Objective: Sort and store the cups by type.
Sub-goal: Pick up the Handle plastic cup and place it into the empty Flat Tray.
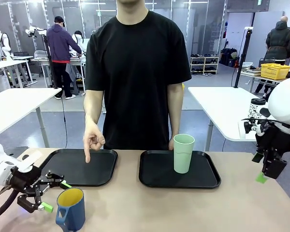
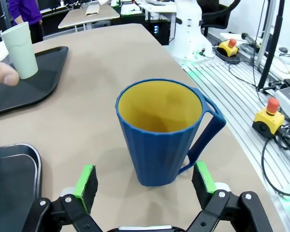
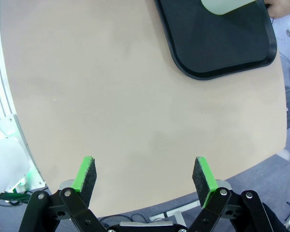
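Note:
A dark blue mug with a yellow inside and a handle stands on the table near the front left. My left gripper is open just left of it, and in the left wrist view the mug stands right ahead of the spread green pads, untouched. The pale mint-green tumbler stands upright on the right black tray. My right gripper hangs open above the table's right edge, holding nothing; its wrist view shows the right gripper over bare tabletop.
The person stands at the far side, one hand pointing a finger down onto the left black tray. The other hand rests behind the tumbler. The left wrist view shows the table's edge close beside the mug.

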`<control>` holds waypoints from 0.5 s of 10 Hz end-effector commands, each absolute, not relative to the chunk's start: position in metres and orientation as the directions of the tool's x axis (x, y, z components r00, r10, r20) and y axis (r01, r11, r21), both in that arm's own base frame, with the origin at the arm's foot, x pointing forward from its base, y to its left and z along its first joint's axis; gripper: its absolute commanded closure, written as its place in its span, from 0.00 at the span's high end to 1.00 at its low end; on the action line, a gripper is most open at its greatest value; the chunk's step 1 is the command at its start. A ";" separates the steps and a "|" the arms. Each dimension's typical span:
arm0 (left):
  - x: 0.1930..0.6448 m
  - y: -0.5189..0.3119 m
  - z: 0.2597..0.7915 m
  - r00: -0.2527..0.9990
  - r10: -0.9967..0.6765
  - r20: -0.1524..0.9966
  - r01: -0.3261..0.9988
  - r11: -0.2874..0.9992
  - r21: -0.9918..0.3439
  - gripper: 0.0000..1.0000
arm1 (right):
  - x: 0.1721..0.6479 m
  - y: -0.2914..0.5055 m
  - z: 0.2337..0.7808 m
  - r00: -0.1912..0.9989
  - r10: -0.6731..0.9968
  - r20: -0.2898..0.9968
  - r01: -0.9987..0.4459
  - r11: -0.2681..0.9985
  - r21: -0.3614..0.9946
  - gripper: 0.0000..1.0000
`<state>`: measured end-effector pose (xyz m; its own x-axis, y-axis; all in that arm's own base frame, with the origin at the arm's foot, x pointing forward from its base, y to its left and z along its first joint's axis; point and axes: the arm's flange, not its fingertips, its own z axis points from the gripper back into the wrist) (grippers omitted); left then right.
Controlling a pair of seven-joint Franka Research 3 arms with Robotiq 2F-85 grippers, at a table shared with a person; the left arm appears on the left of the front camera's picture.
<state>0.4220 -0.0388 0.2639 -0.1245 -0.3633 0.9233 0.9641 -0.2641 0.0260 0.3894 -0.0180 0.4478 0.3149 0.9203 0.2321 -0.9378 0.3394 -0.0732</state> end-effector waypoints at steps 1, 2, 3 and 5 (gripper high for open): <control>0.423 -0.040 0.259 -0.127 -0.338 0.932 0.955 -0.295 0.023 1.00 | 0.388 -0.017 0.448 0.336 0.916 0.218 -0.931 0.358 -0.072 1.00; 0.422 -0.042 0.256 -0.122 -0.336 0.934 0.954 -0.300 0.017 1.00 | 0.388 -0.017 0.448 0.336 0.916 0.218 -0.931 0.358 -0.072 1.00; 0.422 -0.043 0.254 -0.123 -0.329 0.936 0.954 -0.300 0.020 1.00 | 0.388 -0.017 0.448 0.336 0.916 0.218 -0.931 0.358 -0.072 1.00; 0.420 -0.050 0.250 -0.124 -0.304 0.945 0.952 -0.304 0.027 1.00 | 0.388 -0.017 0.448 0.336 0.916 0.218 -0.931 0.358 -0.072 1.00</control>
